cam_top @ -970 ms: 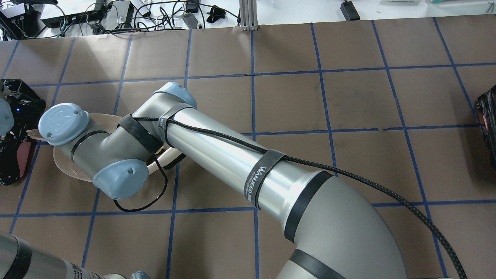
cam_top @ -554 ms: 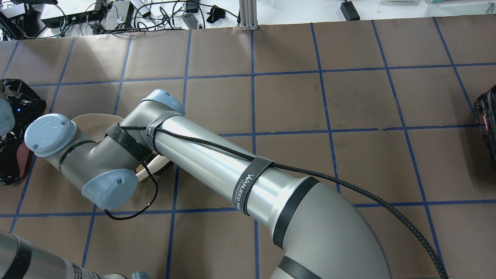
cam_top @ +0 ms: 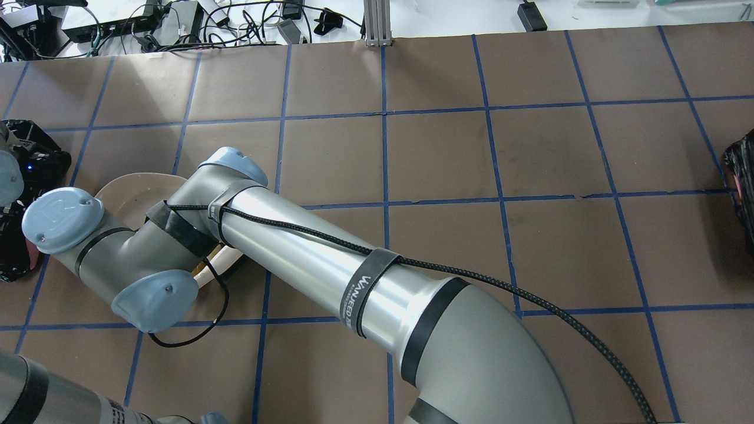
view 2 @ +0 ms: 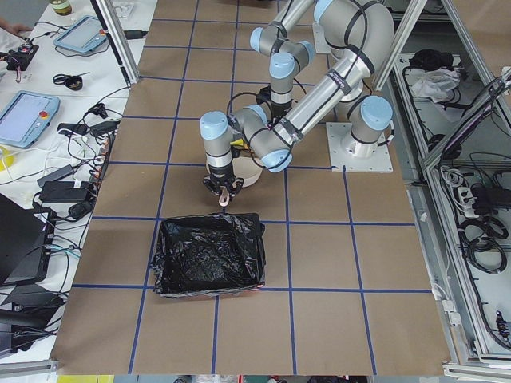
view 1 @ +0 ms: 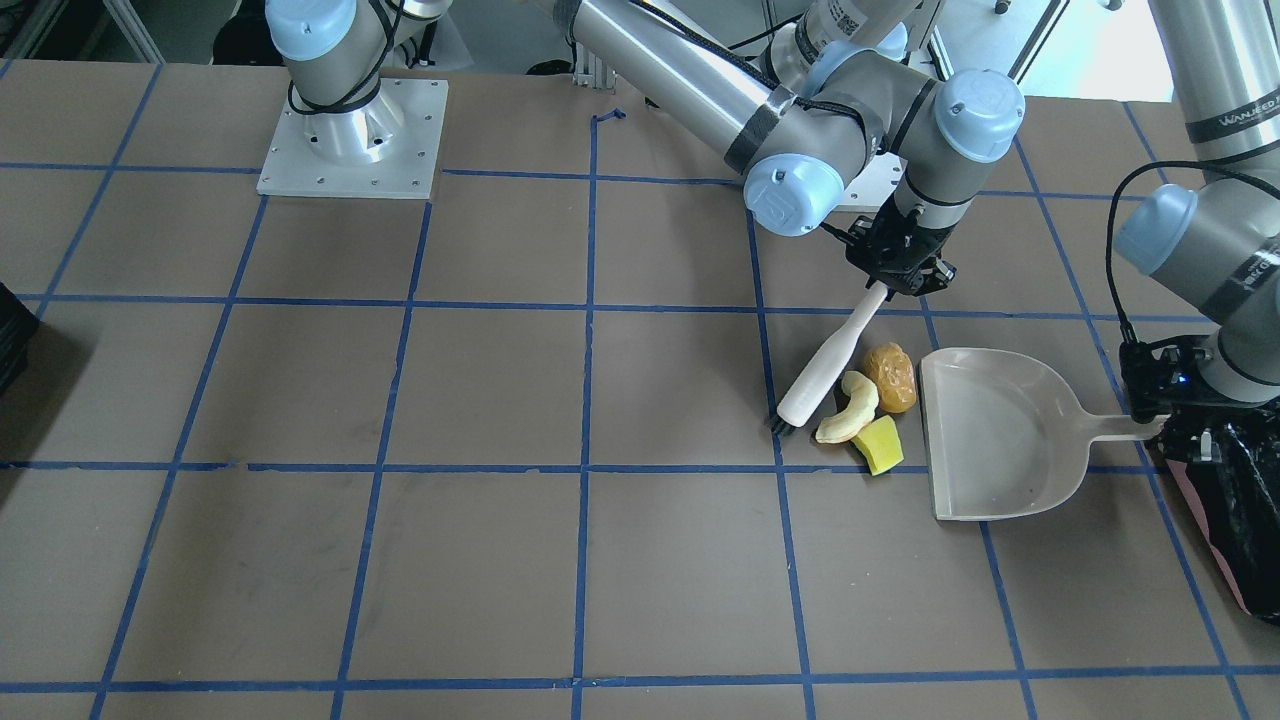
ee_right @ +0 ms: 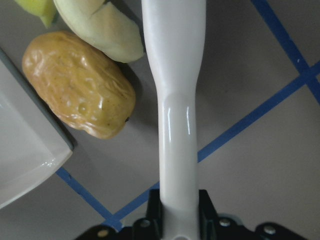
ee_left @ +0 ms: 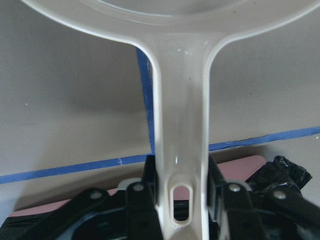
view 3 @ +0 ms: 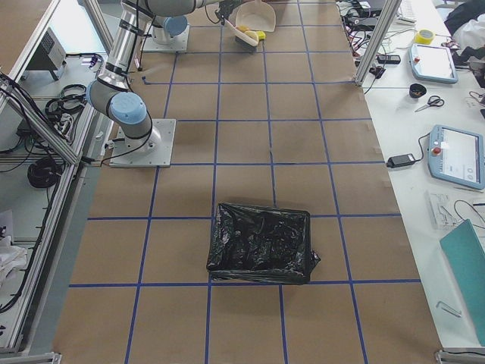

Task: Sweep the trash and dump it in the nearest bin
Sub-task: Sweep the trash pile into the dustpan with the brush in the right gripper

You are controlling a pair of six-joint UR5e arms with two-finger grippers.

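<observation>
The trash lies in a tight cluster just left of the white dustpan (view 1: 1000, 435): a golden-brown lump (view 1: 890, 377), a pale slice (view 1: 850, 408) and a yellow wedge (view 1: 878, 445). My right gripper (view 1: 900, 265) is shut on the white brush (view 1: 825, 365), whose bristles rest on the table beside the slice. In the right wrist view the brush handle (ee_right: 175, 100) runs past the lump (ee_right: 80, 85), which touches the pan's lip (ee_right: 25, 155). My left gripper (ee_left: 181, 200) is shut on the dustpan handle (ee_left: 180, 125). The pink-sided bin (view 1: 1230, 500) sits right behind that gripper.
The nearest bin (view 2: 209, 255) with its black bag stands at the table's left end. A second black-lined bin (view 3: 261, 244) stands at the far right end. The right arm (cam_top: 330, 265) stretches across the brown, blue-taped table (cam_top: 530, 153). Cables and boxes line the far edge.
In the overhead view the right arm's wrist has swung left and toward the robot, carrying the brush. More of the dustpan's far rim now shows. The left arm stays still.
</observation>
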